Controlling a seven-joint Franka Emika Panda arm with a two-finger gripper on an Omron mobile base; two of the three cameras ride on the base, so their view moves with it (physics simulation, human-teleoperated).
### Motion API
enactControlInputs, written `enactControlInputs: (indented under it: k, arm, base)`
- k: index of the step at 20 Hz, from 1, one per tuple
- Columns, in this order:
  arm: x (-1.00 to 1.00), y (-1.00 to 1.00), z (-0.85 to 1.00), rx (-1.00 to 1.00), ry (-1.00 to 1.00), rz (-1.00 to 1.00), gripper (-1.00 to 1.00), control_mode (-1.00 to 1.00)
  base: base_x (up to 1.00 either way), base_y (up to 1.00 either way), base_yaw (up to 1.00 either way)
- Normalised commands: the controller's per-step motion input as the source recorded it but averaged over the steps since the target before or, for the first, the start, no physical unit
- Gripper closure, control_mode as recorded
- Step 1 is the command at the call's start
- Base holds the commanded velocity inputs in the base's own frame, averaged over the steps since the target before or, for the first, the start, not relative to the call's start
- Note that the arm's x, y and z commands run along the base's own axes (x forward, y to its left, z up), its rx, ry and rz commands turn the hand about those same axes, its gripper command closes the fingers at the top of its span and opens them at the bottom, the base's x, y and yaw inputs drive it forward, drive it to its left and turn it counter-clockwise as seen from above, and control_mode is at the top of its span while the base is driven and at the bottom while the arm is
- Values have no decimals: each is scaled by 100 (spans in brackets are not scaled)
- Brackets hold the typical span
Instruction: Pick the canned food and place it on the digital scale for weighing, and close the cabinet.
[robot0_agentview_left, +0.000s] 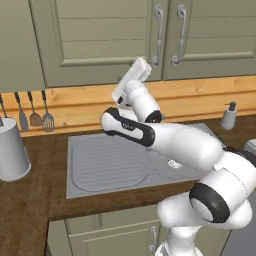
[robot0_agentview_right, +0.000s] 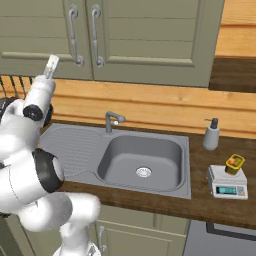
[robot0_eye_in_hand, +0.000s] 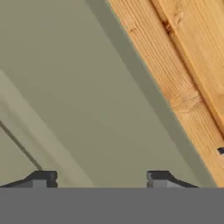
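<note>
The canned food (robot0_agentview_right: 234, 164), a squat yellow can with a dark band, stands on the digital scale (robot0_agentview_right: 227, 184) on the counter right of the sink. The cabinet (robot0_agentview_left: 105, 35) (robot0_agentview_right: 150, 35) hangs above the sink with both panelled doors shut and their silver handles (robot0_agentview_left: 158, 35) side by side. My gripper (robot0_agentview_left: 142, 66) (robot0_agentview_right: 51, 65) is raised to the lower edge of the left door, far from the can. In the hand view the door panel (robot0_eye_in_hand: 87, 87) is very close, and the gripper (robot0_eye_in_hand: 100, 178) is open, with nothing between its fingertips.
A steel sink (robot0_agentview_right: 142, 160) with a drainboard (robot0_agentview_left: 110, 162) and a faucet (robot0_agentview_right: 113, 120) lies below the arm. A grey soap pump bottle (robot0_agentview_right: 211, 135) stands by the scale. Utensils (robot0_agentview_left: 35, 112) hang on the wooden backsplash, and a white canister (robot0_agentview_left: 11, 150) stands at the left.
</note>
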Motion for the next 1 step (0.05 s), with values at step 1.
enactControlInputs:
  k: [1]
  arm:
    - [-23,-89,0,17,0,0,-100,-100]
  base:
    - [0,0,0]
